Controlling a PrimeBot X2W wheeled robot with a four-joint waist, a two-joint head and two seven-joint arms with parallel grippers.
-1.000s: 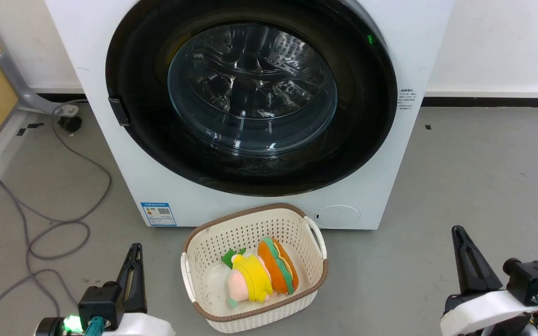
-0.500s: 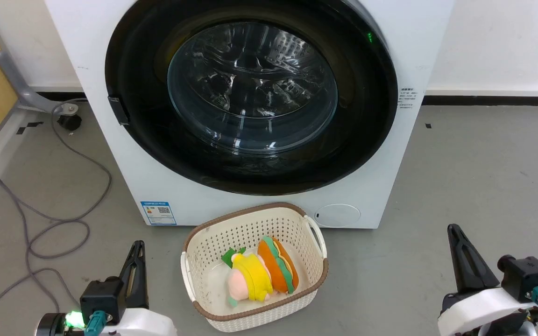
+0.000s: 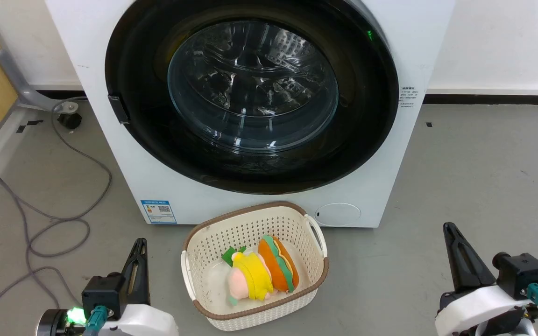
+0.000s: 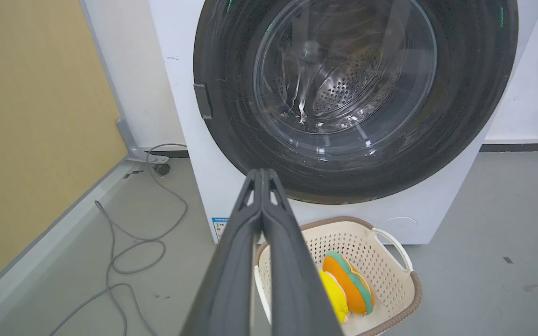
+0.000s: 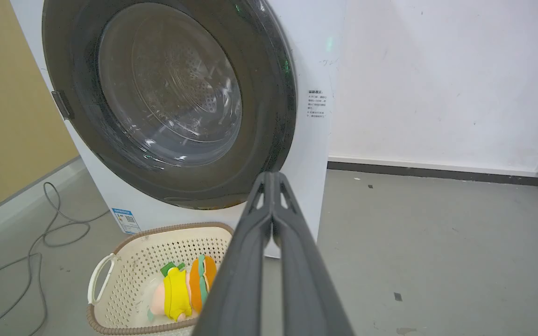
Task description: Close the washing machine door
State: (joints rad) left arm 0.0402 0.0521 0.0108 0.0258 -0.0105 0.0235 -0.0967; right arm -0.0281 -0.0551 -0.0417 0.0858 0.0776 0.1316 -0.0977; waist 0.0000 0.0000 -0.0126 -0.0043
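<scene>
Door: large round washing machine door with wide black rim and bulging clear glass centre, lying flat against the front of the big white boxy washing machine and spanning nearly its full width; perforated steel drum glinting through the glass.
Door edge: small black latch tab on the rim's left side, tiny green light glowing at the upper right.
Machine front: small blue sticker low on the left, round white flap low on the right.
Left side: left gripper low at the head view's lower left, well short of the machine, pointing up towards it. In the left wrist view, long dark fingers pressed together tip to tip.
Right side: right gripper at the lower right over grey floor, apart from the machine. In the right wrist view, fingers likewise meeting at the tips.
Basket: cream perforated plastic basket with brown woven rim on the floor just in front of the machine, between the two grippers.
In the basket: yellow-and-pink plush toy lying against an orange-and-green plush burger — touching, side by side.
Floor, left: thin grey cable looping across the concrete.
</scene>
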